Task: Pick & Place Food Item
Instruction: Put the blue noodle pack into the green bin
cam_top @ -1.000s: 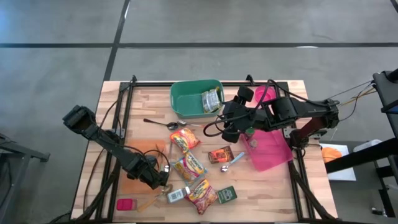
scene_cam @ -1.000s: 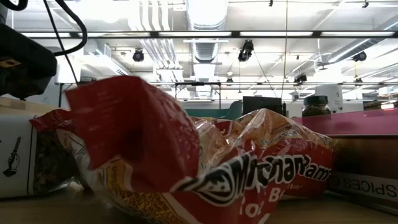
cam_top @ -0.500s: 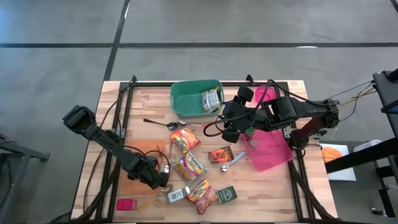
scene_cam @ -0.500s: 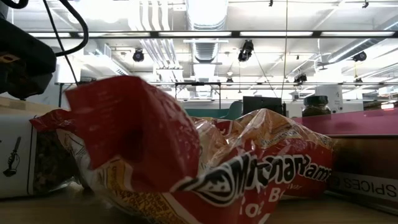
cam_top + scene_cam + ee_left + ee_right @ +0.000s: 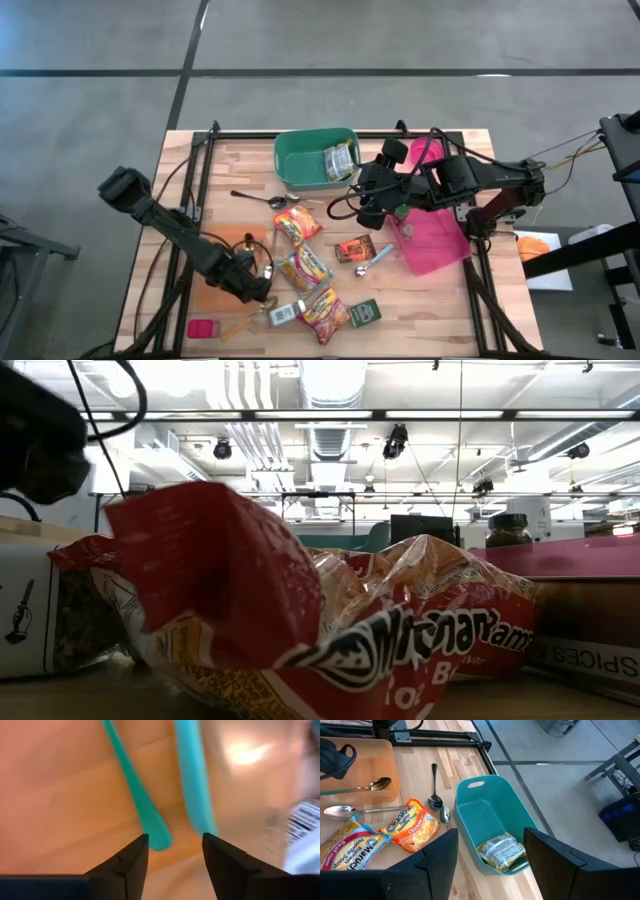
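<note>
Three ramen packets (image 5: 298,223) (image 5: 305,268) (image 5: 325,313) lie flat on the wooden table, and the nearest one fills the low view (image 5: 300,620). A green bin (image 5: 300,170) at the far side holds a silvery packet (image 5: 340,160). My left gripper (image 5: 258,290) points down over the orange tray (image 5: 225,250). It is open, with the ends of two teal handles (image 5: 155,832) (image 5: 197,815) on the tray just beyond its fingertips (image 5: 175,836). My right gripper (image 5: 490,870) hangs open high over the table's middle (image 5: 370,205), empty, facing the bin (image 5: 470,815).
A pink bin (image 5: 435,245) lies at the right. On the table are spoons (image 5: 250,196) (image 5: 372,262), a small orange box (image 5: 355,248), a green spice box (image 5: 365,313), a bottle with a white label (image 5: 283,313) and a pink block (image 5: 202,328). A black frame runs along the table's edges.
In the low view the dark body of my left hand at the picture's top left has shifted a little upward and turned slightly. A spoon's bowl now shows in the orange tray, just beyond my left arm.
</note>
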You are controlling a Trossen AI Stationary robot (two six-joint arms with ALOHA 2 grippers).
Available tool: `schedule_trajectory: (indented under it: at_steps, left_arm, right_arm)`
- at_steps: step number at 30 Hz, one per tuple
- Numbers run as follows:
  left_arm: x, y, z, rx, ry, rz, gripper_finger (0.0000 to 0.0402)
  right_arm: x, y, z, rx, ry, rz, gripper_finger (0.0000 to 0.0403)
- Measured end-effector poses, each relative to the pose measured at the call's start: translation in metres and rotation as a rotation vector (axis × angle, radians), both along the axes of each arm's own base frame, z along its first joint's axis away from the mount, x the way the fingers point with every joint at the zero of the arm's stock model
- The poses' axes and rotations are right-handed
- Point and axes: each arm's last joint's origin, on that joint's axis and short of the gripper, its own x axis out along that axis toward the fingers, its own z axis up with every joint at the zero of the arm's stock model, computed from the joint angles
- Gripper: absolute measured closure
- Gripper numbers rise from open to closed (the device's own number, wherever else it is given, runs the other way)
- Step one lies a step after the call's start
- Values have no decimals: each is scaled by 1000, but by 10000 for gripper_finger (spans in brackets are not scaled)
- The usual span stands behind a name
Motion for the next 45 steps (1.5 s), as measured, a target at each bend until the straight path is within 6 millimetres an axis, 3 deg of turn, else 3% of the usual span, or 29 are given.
schedule_trajectory:
  at_steps: [6, 12, 16, 22, 31, 36, 45]
  left_arm:
    - [-2, 4, 23, 14, -136, -35, 194]
    - [-2, 6, 58, 23, -323, -151, 193]
    - [4, 11, 82, 43, -427, -203, 193]
    - [21, 28, 98, 100, -507, -246, 193]
    - [38, 71, 90, 233, -516, -376, 193]
    - [50, 92, 76, 185, -479, -437, 193]
    - [69, 99, 53, 135, -472, -542, 193]
  right_arm:
    - [0, 0, 0, 6, -5, -6, 180]
    - [0, 1, 0, 59, -15, 1, 180]
    - [1, 3, -2, 139, -22, 17, 180]
    - [1, 3, -4, 170, -25, 5, 180]
    - [1, 4, -5, 174, -23, 6, 180]
    - [2, 4, -7, 188, -25, -8, 180]
    - [4, 5, -17, 208, -4, -23, 180]
